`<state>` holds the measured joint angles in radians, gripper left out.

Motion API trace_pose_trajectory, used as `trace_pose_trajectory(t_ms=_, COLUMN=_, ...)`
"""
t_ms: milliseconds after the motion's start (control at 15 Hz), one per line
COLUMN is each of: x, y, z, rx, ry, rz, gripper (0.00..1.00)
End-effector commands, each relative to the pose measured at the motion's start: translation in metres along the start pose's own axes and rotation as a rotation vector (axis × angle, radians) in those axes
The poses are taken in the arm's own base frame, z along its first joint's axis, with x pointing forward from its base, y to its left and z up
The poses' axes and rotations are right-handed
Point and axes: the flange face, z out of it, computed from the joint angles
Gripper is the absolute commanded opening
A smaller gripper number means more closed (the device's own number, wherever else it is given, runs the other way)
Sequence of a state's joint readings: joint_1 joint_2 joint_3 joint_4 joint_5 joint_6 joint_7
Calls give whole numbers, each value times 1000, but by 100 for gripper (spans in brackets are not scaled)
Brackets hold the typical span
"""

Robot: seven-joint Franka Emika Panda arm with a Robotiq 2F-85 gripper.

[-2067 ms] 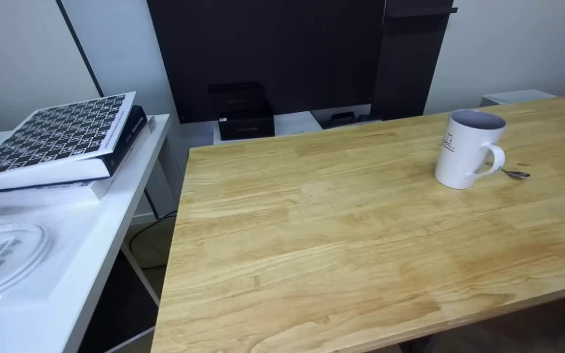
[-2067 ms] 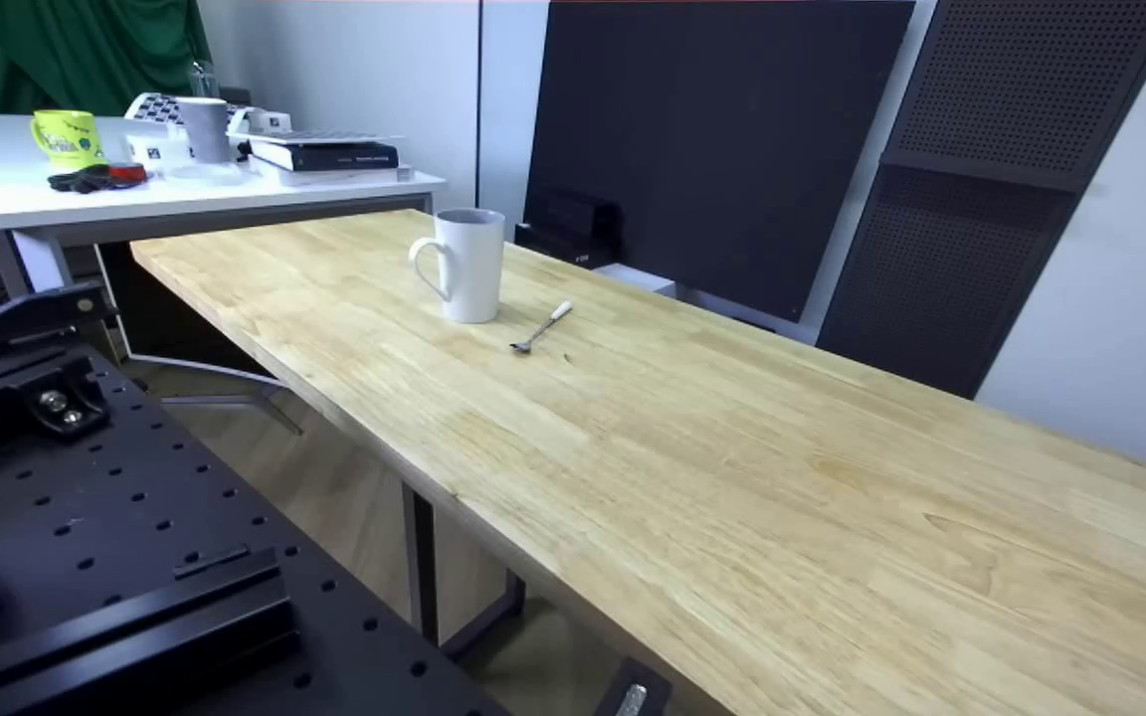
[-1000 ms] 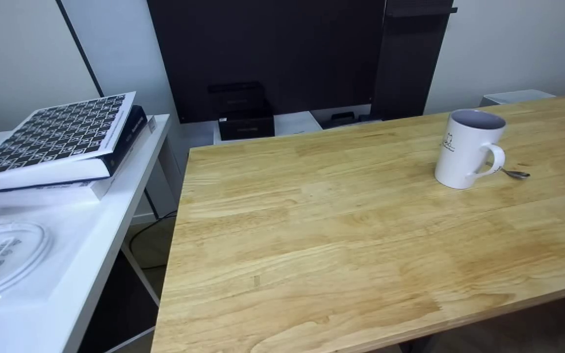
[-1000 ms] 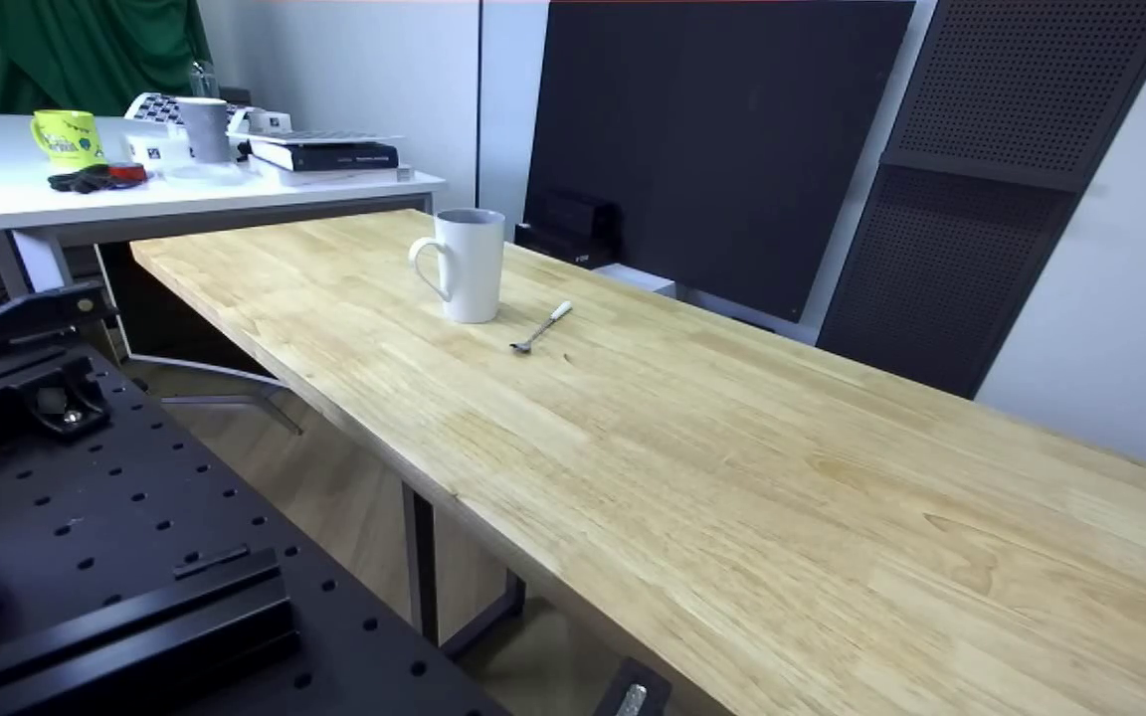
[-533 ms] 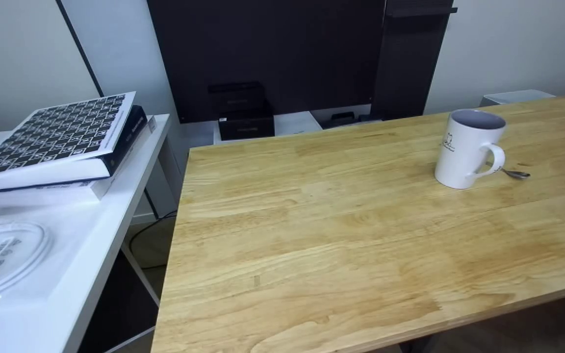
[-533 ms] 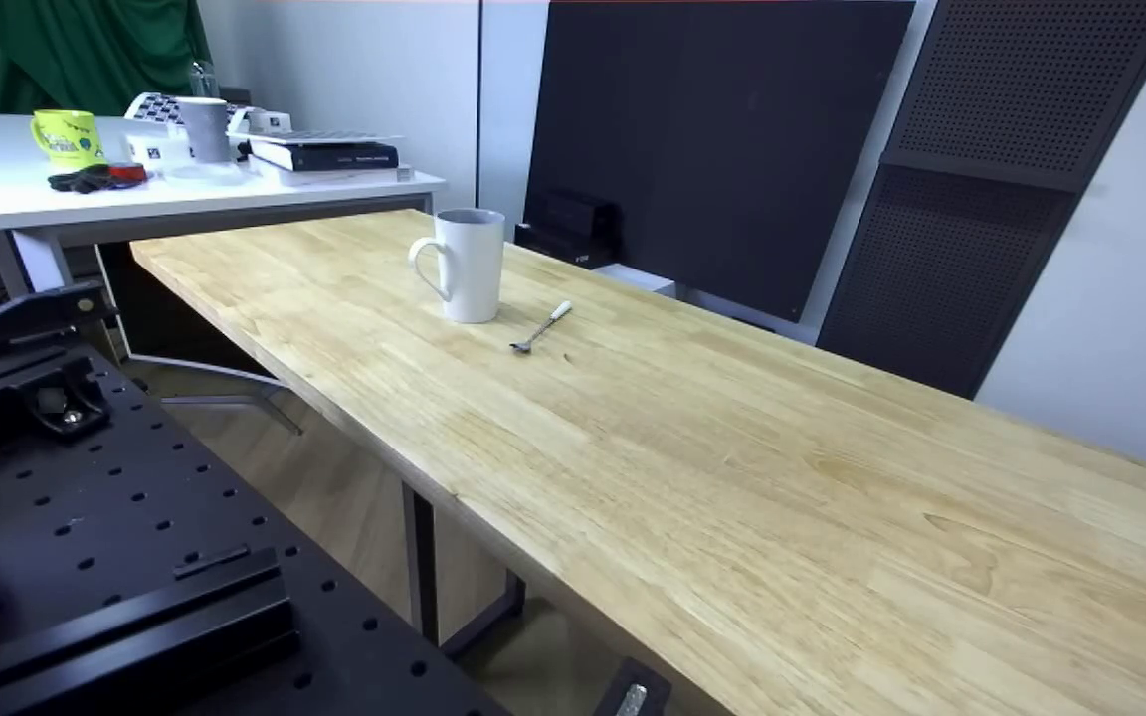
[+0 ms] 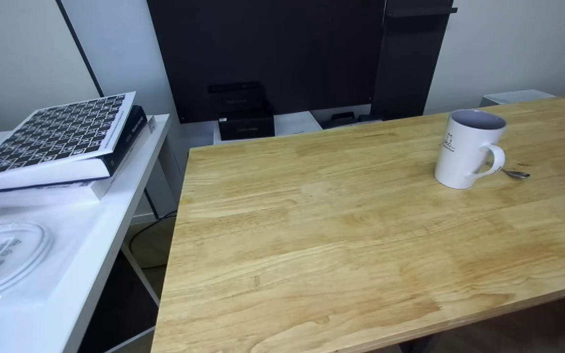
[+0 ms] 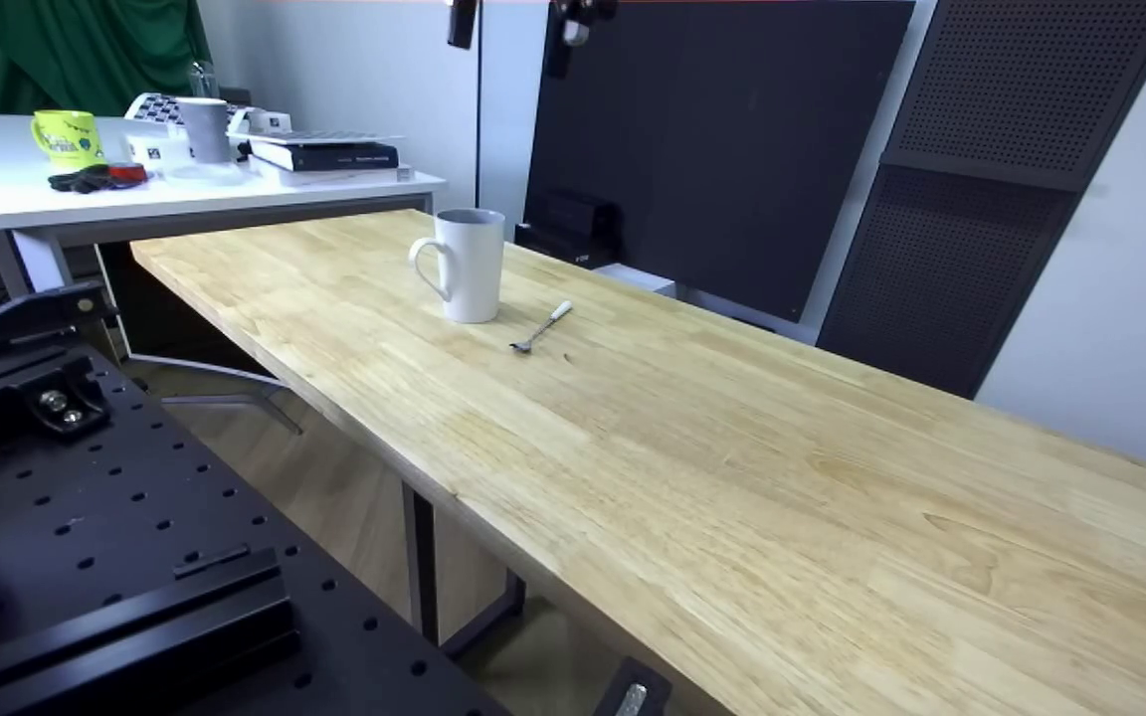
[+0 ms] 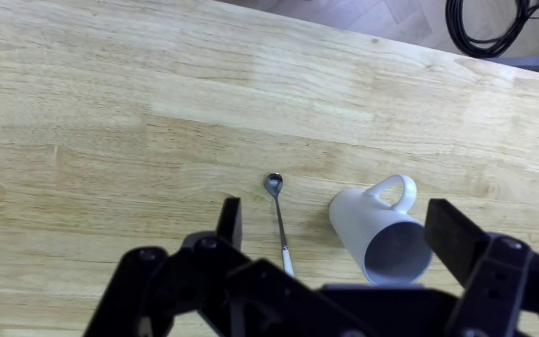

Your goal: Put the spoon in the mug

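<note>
The spoon (image 9: 280, 223) lies flat on the table (image 9: 110, 154), well in from the long edge that shows in the wrist view; its metal bowl points toward that edge and the white end of its handle points the other way. The tool (image 9: 337, 222) is spread wide, its two fingers (image 9: 452, 238) framing the spoon and the mug (image 9: 365, 224) as the wrist view looks down, and in an exterior view its fingertips (image 8: 461, 25) hang high above the table. In the wrist view the mug is right of the spoon, near but apart, standing upright, white outside and grey inside, its loop handle turned toward the same long edge. Farther right, a coiled black cable (image 9: 493, 49) shows beyond that edge.

In an exterior view, from the left, a white table (image 8: 21, 189) past the table's short edge carries a yellow cup (image 8: 71, 137), a grey cup (image 8: 205, 129) and a stack of books (image 8: 324, 156). Next come a black board (image 8: 712, 139) and a dark perforated panel (image 8: 976, 249), both beyond the table's far long edge.
</note>
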<state>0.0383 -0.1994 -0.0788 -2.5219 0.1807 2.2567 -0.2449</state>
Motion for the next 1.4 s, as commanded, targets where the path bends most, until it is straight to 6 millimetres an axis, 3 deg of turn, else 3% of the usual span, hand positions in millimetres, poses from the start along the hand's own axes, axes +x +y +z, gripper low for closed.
trace_pose_trajectory(t_ms=0, x=42, y=17, z=34, rx=0, ry=-3, rz=-1, gripper=100)
trace_pose_trajectory(t_ms=867, x=136, y=13, z=161, rx=-64, ry=193, rz=-84, gripper=100)
trace_pose_trajectory(t_ms=1333, x=187, y=26, z=203, rx=-76, ry=212, rz=-77, gripper=100)
